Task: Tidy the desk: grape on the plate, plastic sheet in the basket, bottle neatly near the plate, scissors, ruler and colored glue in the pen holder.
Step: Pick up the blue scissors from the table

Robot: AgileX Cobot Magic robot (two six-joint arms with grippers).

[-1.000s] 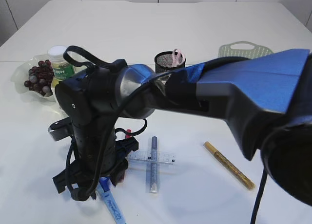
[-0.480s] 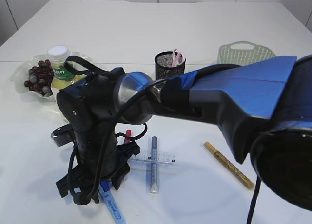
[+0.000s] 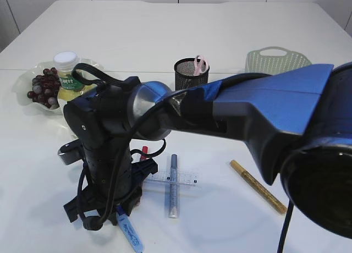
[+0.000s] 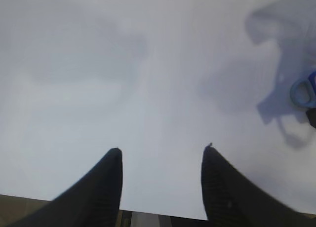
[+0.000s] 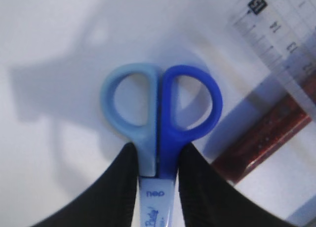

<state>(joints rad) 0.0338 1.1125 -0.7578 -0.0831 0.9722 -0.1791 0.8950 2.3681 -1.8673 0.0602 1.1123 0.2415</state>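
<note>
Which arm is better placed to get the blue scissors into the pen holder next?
Right. Its hand has its fingers on either side of the scissors just below the handles, apparently gripping them. The left hand is open over bare table. The pen holder stands behind.

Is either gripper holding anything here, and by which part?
The right gripper pinches the blue-handled scissors at the neck just below the finger loops, still on the table. The left gripper is open and empty.

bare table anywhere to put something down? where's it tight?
Free: the far stretch of table behind the pen holder and basket; the near-left corner, under the left gripper. Tight: around the ruler, silver glue pen and scissors.
</note>
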